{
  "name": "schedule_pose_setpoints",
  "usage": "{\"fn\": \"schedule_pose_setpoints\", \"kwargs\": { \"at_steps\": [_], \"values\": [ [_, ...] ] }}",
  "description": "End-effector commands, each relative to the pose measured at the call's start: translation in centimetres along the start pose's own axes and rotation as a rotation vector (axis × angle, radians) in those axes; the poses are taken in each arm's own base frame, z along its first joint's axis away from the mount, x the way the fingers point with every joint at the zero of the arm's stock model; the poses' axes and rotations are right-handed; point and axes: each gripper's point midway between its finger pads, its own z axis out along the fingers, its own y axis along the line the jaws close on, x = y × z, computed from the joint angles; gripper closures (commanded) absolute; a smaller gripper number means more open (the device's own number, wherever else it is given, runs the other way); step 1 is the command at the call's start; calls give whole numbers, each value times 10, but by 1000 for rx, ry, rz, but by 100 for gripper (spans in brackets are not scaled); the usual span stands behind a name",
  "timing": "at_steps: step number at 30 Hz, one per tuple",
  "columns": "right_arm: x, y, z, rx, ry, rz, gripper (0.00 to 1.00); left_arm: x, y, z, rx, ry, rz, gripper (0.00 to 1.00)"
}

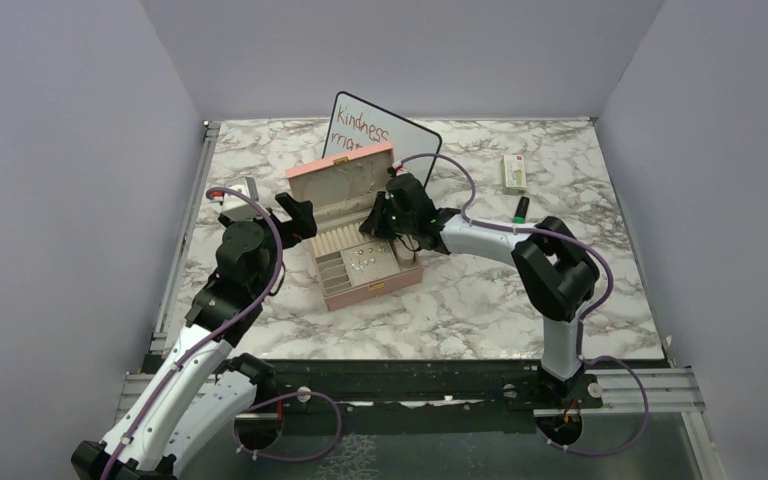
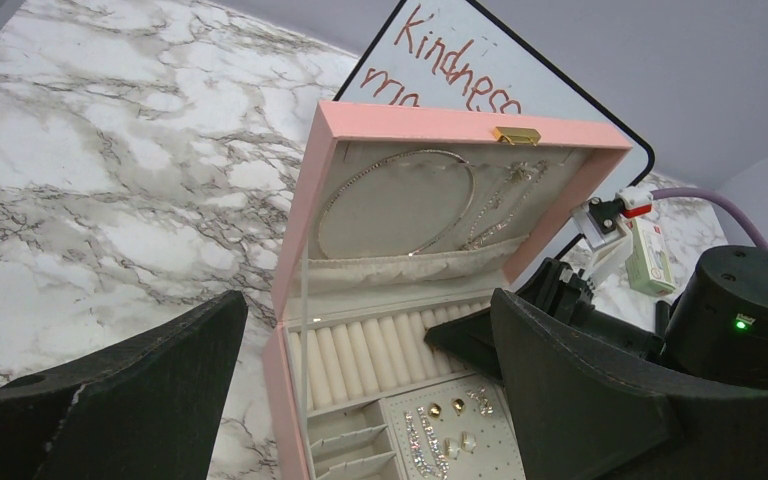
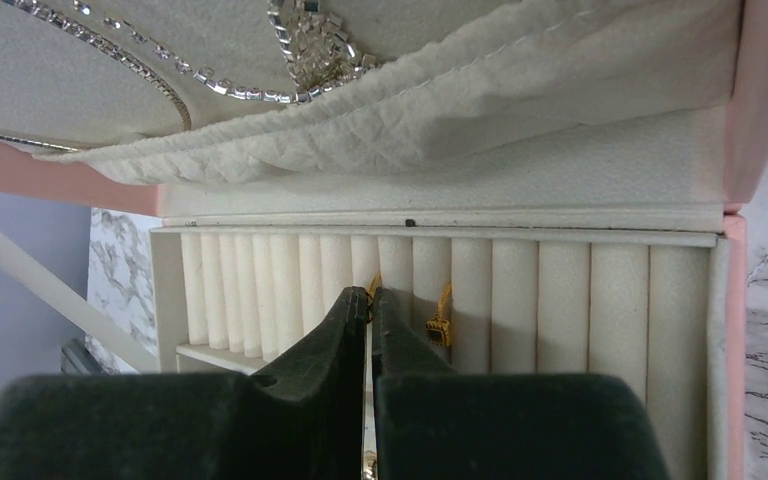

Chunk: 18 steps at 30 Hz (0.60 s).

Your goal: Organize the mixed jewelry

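The pink jewelry box [image 1: 376,291] stands open at mid-table. Several small gold and crystal earrings [image 2: 457,405] sit on its perforated pad, which also shows in the top view [image 1: 365,256]. My right gripper [image 3: 370,297] reaches into the box's cream ring rolls [image 3: 560,300] and is shut on a small gold ring [image 3: 373,286] at its tips. A second gold ring [image 3: 440,325] sits between the rolls just to the right. In the top view the right gripper [image 1: 398,238] is over the box's back right. My left gripper [image 2: 368,300] is open and empty, at the box's left side [image 1: 295,218].
A whiteboard reading "Kindness" [image 1: 385,130] leans behind the box lid [image 2: 460,122]. A crystal necklace [image 2: 400,200] hangs inside the lid. A white-green packet [image 1: 514,172] and a green marker [image 1: 522,208] lie at the back right.
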Motion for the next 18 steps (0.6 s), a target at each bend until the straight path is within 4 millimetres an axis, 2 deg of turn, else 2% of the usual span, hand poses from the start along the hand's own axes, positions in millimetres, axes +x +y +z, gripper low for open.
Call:
{"fn": "schedule_pose_setpoints", "kwargs": {
  "at_steps": [1, 6, 13, 18],
  "values": [
    [17, -26, 10, 111, 49, 6, 93, 0, 0, 0, 5, -7, -6, 8],
    [18, -26, 5, 129, 68, 21, 90, 1, 0, 0, 7, -6, -7, 8],
    [-14, 8, -16, 25, -28, 28, 68, 1, -1, 0, 9, -4, -9, 8],
    [-30, 27, -33, -39, -77, 35, 61, 1, -1, 0, 8, -3, -16, 8]
  ]
}}
